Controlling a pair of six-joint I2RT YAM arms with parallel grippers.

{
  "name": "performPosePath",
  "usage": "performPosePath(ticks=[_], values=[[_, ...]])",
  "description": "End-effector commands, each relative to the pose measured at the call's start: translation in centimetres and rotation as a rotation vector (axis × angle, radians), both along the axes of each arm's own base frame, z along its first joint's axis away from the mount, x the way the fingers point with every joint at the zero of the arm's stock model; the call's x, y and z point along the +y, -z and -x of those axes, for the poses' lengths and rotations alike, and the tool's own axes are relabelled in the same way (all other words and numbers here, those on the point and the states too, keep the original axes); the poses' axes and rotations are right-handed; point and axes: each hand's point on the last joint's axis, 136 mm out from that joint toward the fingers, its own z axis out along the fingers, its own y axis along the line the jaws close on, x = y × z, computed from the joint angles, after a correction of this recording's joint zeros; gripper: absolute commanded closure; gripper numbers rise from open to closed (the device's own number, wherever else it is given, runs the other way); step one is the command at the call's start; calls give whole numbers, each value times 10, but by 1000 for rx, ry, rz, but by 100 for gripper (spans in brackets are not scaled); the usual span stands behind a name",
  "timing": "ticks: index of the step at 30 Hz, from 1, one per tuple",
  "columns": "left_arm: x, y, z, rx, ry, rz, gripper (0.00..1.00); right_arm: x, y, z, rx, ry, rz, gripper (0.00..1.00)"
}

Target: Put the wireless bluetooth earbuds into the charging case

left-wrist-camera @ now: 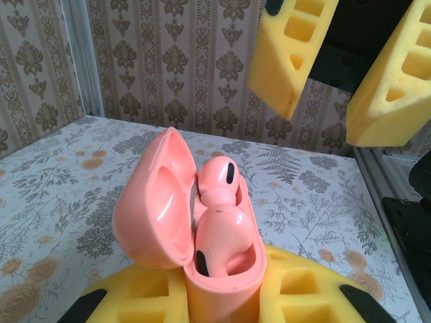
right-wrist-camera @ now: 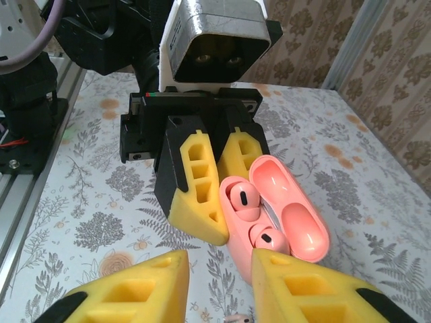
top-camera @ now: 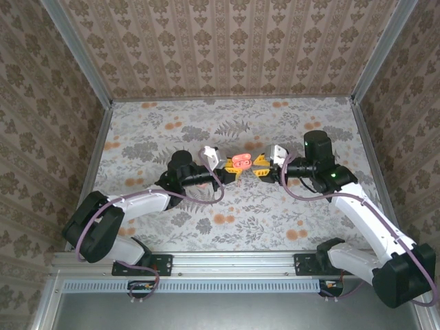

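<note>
The salmon-pink charging case stands with its lid swung open, and my left gripper is shut on its base. In the left wrist view the case rises from between my yellow fingers, with my left gripper around its lower body. Both earbuds sit in the case's wells, one behind and one in front. From the right wrist the case holds the two earbuds. My right gripper hangs open just in front of the case with nothing between its fingers.
The table has a floral print with flat orange flower blotches. Patterned walls and metal rails close it in. A tiny pink bit lies on the table under my left gripper; I cannot tell what it is.
</note>
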Motion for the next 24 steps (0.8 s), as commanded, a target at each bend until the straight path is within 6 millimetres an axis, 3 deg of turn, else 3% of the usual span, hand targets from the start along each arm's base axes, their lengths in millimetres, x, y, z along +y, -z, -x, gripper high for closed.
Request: performPosePath(ticks=[1, 24], values=[[0, -22, 5, -59, 31, 50, 84, -4, 8, 0, 16, 21, 26, 68], [-1, -24, 6, -61, 42, 53, 84, 11, 13, -10, -4, -21, 36, 68]])
